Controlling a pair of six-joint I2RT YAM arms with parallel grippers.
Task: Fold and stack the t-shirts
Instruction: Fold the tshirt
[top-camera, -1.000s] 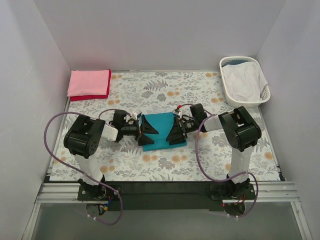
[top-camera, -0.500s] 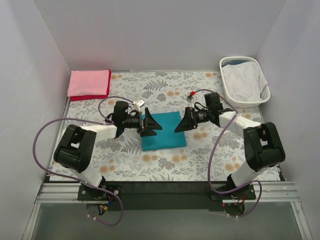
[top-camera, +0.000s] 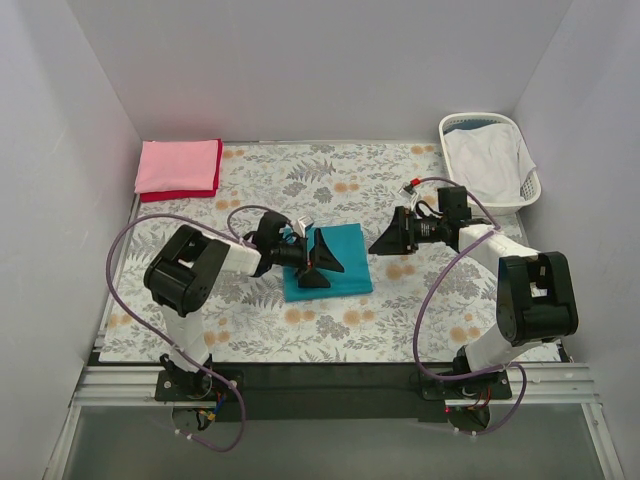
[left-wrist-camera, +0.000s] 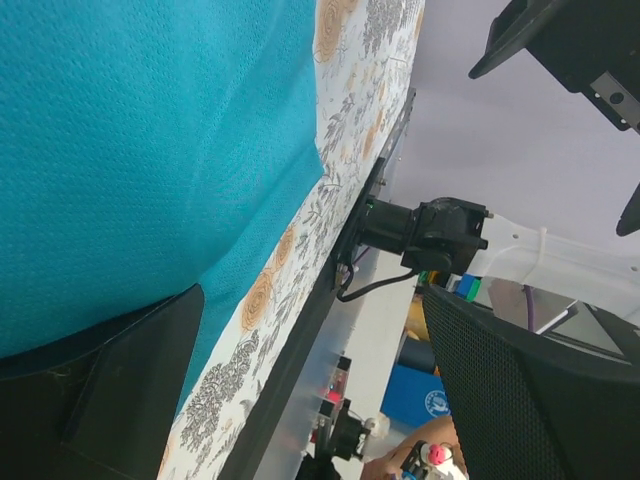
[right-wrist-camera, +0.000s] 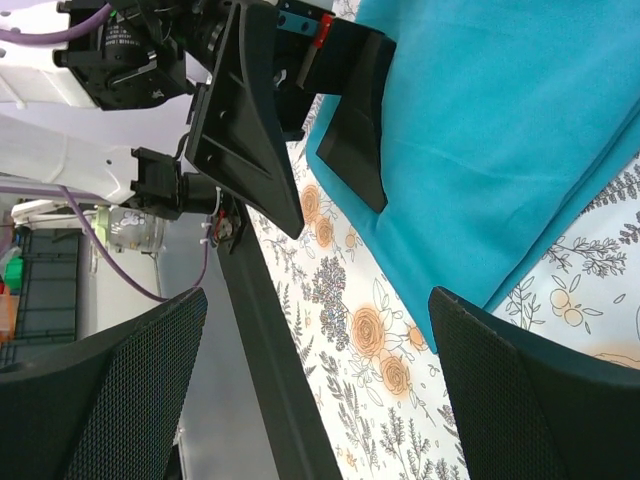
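The teal-blue t-shirt (top-camera: 345, 262) lies folded into a rectangle in the middle of the table. My left gripper (top-camera: 322, 266) is open and low over its left half, and one finger (left-wrist-camera: 130, 390) is against the cloth (left-wrist-camera: 150, 150). My right gripper (top-camera: 387, 240) is open and empty just off the shirt's right edge. The right wrist view shows the shirt (right-wrist-camera: 500, 130) and the left gripper (right-wrist-camera: 270, 110) past it. The light pink t-shirt (top-camera: 178, 164) lies folded on the red t-shirt (top-camera: 180, 194) at the back left corner.
A white slatted laundry basket (top-camera: 457, 123) stands at the back right corner with white cloth (top-camera: 485, 160) in it. The flowered tablecloth (top-camera: 330, 330) covers the table. Grey walls close in the left, back and right sides.
My left gripper has moved right, further over the teal shirt. My right gripper has drawn back to the right, off the shirt's edge. The shirt has stayed in place.
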